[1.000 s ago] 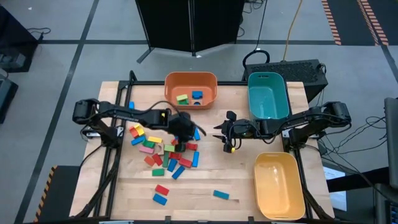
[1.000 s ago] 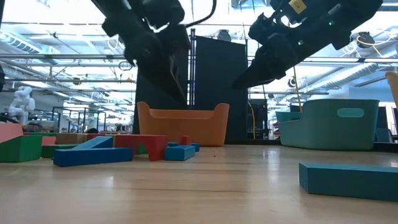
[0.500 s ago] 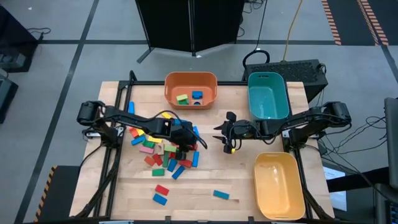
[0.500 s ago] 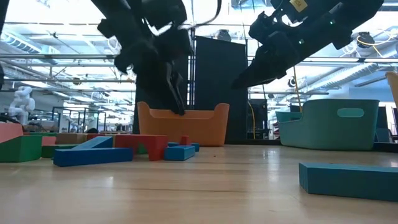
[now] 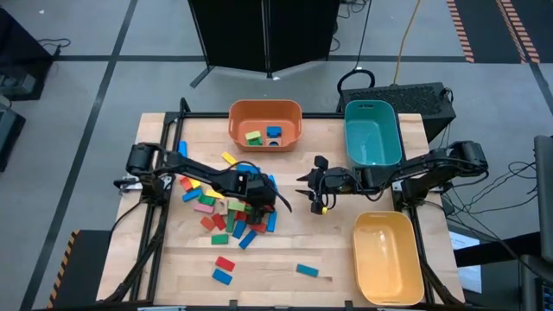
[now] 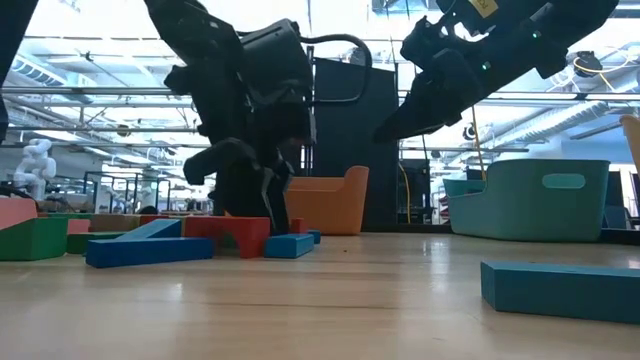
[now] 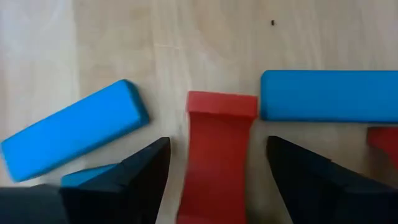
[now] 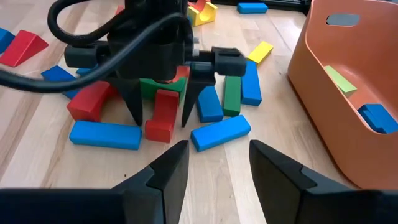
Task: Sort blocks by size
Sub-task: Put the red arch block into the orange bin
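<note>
Landmark: the orange bin (image 5: 265, 123), at the far edge of the table (image 5: 346, 246); every place below is told from it.
Blocks, main heap: the blocks (image 5: 226, 212) lie scattered on the wood nearer the camera than the orange bin and toward the left arm's side, in red, blue, green, yellow and pink, many touching or overlapping.
Left gripper: the left gripper (image 5: 261, 206) is down at the heap's edge, nearer than the orange bin and about in line with it; its fingers (image 7: 142, 171) are spread, one on each side of a red block (image 7: 215, 162), with a gap showing on both sides, so the block is straddled and not clamped.
Red block: it lies flat on the table, one end pointing out from between the fingers, a long blue block (image 7: 329, 96) just off that end's corner and another blue block (image 7: 71, 137) angled beside it.
Loose blocks: a red block and a blue block (image 5: 224, 269) lie together well nearer than the heap, and a single blue block (image 5: 306, 270) lies apart from them, off to their right and about as far from the orange bin.
Blocks in the orange bin: a green block (image 5: 253, 137) and a blue block (image 5: 274, 133) lie inside it.
Right gripper: the right gripper (image 5: 304, 187) hangs above the table just nearer than the orange bin's right corner, close to the left gripper; its fingers (image 8: 163, 171) stand apart with nothing between them.
Other bins: a teal bin (image 5: 372, 132) stands to the right of the orange bin, and a yellow bin (image 5: 388, 256) nearer than the teal one.
</note>
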